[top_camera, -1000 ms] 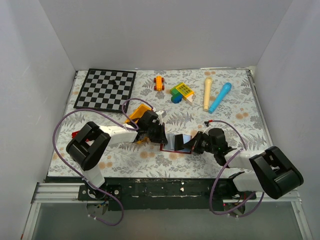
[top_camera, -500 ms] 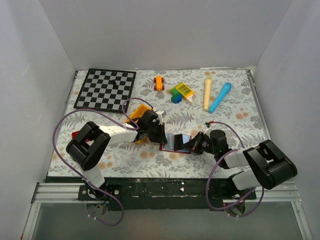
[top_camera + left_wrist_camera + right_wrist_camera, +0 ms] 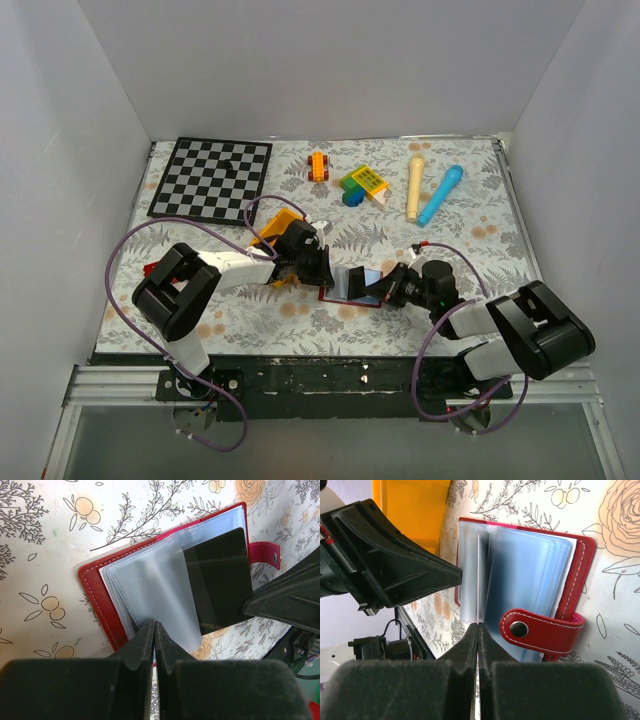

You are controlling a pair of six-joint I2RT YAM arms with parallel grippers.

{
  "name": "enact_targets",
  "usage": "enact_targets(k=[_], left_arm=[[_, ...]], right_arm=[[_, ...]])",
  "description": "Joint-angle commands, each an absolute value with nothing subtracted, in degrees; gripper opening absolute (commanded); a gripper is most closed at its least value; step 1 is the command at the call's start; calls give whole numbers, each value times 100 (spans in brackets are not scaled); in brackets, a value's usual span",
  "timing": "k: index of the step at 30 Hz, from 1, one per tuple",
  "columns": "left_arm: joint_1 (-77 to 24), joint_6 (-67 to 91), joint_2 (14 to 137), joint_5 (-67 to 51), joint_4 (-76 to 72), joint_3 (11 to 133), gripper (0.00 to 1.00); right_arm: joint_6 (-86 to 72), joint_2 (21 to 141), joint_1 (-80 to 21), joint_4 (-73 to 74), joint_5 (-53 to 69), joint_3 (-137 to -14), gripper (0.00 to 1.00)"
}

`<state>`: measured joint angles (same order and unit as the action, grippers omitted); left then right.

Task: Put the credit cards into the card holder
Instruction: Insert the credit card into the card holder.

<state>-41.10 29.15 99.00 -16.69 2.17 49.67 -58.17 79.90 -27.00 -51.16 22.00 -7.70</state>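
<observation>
**A:** Where to look for the card holder (image 3: 350, 285)?

**B:** Near the middle of the desk's (image 3: 480, 250) near edge. Lying open, red cover down, clear pockets fanned upward, right between the two arms.

**A:** And the card (image 3: 220, 580)?

**B:** Black, lying over the half nearest the snap tab (image 3: 262, 556). One edge tucked at the lip of a raised clear sleeve (image 3: 155, 590), most of it uncovered. Hard to tell how deep. No second card spotted.

**A:** Held by what?

**B:** Seemingly by the right gripper (image 3: 478, 626). Fingers pressed together on a thin sheet seen edge-on, most likely that card. Reaching in low from the tab side, probably to slide it flat along the pocket.

**A:** Now the left gripper (image 3: 154, 626)?

**B:** Closed tight too, pinching the edge of that sleeve. Likely done to lift the pocket mouth open and to stop the holder skating away under the push.

**A:** How far along?

**B:** Mid-insertion, by the look of it. Calls for a straight push, with care not to buckle the sleeve.

**A:** Anything around?

**B:** Just behind the left gripper, a yellow bin (image 3: 279, 226). Well apart, a chessboard (image 3: 212, 178) at the far left corner and toys (image 3: 362, 183) along the far edge.
</observation>
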Motion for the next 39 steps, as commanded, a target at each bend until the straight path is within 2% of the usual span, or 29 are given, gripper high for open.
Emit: enact_targets(k=[1, 14, 26, 39], left_arm=[[-4096, 2733, 10011, -1230, 729, 4860, 0], [-4087, 2725, 9949, -1178, 808, 4843, 0], [-3911, 2663, 9035, -448, 1142, 4983, 1], [-3779, 2663, 9237, -167, 1205, 4703, 1]], right_arm=[[-5695, 8042, -2690, -5203, 2144, -914, 1], [-5818, 8631, -2698, -5756, 2022, -958, 1], [-5845, 8938, -2698, -6012, 2013, -861, 1], [-5933, 9290, -2698, -6381, 2136, -888, 1]])
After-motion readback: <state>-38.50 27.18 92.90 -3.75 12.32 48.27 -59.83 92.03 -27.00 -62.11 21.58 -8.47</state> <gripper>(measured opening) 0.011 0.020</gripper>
